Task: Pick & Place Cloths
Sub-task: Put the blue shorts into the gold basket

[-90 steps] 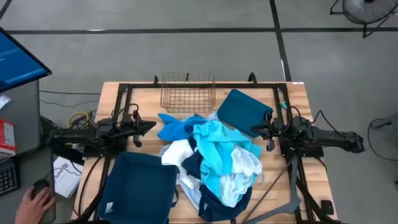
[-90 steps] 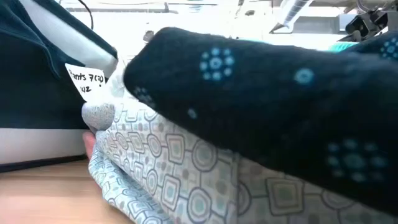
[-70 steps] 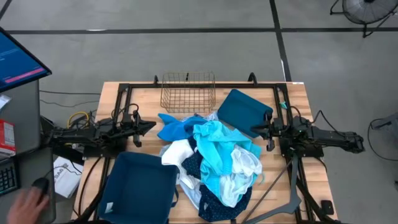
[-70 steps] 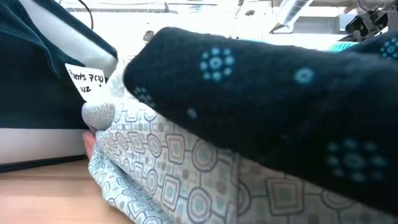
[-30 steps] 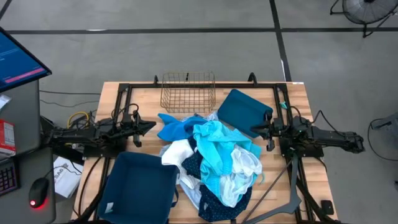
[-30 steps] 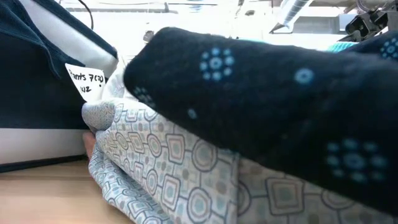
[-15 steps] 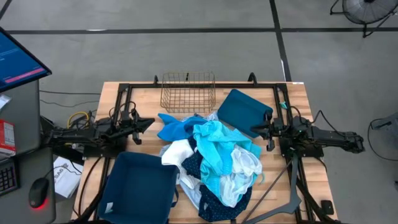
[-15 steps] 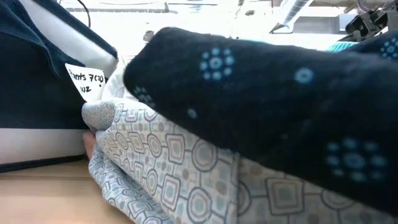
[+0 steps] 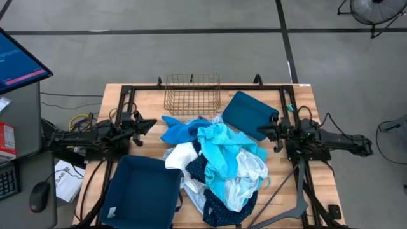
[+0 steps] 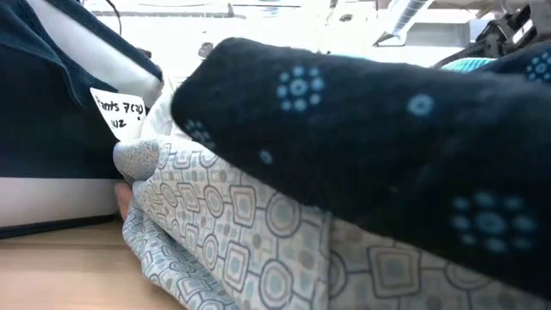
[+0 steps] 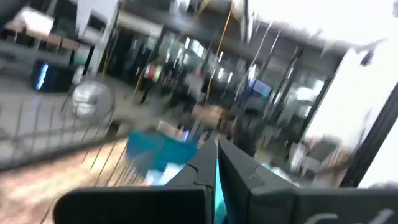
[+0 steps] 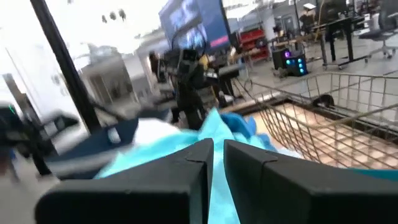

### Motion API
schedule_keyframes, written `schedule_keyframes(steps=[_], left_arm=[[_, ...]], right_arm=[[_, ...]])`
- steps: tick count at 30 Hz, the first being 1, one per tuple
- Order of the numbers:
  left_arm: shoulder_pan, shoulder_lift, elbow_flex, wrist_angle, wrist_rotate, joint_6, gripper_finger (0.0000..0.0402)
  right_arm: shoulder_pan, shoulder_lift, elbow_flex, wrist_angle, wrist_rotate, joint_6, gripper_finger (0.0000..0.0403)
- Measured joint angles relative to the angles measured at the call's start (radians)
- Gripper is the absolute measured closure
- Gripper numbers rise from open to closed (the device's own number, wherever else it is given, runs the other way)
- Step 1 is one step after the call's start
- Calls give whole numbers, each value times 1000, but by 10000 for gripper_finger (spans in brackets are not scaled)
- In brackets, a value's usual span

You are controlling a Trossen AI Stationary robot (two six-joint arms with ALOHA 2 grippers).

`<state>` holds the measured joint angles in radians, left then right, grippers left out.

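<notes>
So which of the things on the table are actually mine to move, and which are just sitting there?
To move:
bright blue cloth
turquoise cloth
white cloth
navy dotted cloth

Lying about:
wire mesh basket
rigid teal plastic bin at the near left
second teal bin, tilted, far right

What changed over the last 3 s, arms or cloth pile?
Only small moves. The left gripper has lifted or shifted slightly toward the table's far edge, beside the bright blue cloth. The right gripper edged a little too, still by the teal bin. A person's hand seen earlier at the mouse has gone. Nothing was grasped; the cloth pile and wire basket are unchanged.
</notes>
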<state>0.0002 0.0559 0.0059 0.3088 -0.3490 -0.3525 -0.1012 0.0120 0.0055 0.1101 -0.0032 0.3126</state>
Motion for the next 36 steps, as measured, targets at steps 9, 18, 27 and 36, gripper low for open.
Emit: schedule_keyframes(steps=[9, 18, 27, 36], left_arm=[[0, 27, 72, 326, 23, -179, 400], [0, 370, 363, 329, 150, -53, 396], [0, 744, 612, 222, 295, 159, 319], [0, 895, 752, -302, 190, 207, 234]], right_arm=[[-7, 0, 4, 148, 5, 60, 365], [-13, 0, 8, 154, 39, 45, 365], [-13, 0, 10, 153, 60, 44, 365], [-13, 0, 12, 153, 60, 45, 365]])
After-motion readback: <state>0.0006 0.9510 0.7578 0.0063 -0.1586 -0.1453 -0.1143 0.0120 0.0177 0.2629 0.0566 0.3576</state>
